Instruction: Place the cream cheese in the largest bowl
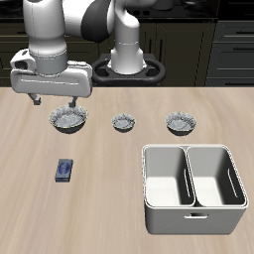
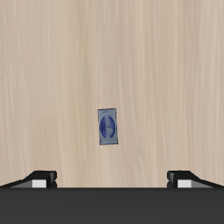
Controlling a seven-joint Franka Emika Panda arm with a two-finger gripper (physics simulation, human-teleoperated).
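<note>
Three bowls stood in a far row; you held the open, empty gripper [image 1: 52, 98] high above the cream cheese [image 1: 65, 171], which lay nearer, probably your first target.

Cream cheese [image 1: 65, 171] on table [image 1: 99, 203], before the largest bowl [image 1: 68, 120].

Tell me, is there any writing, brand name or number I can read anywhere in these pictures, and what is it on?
No text can be read.
Cream cheese: the blue box has a lighter label patch with a dark blue oval, but any lettering is too small and blurred to make out.
Three bowls, including the largest bowl: speckled pattern only, no writing.
White bin: plain, no markings.
Tool: no label visible.
</note>
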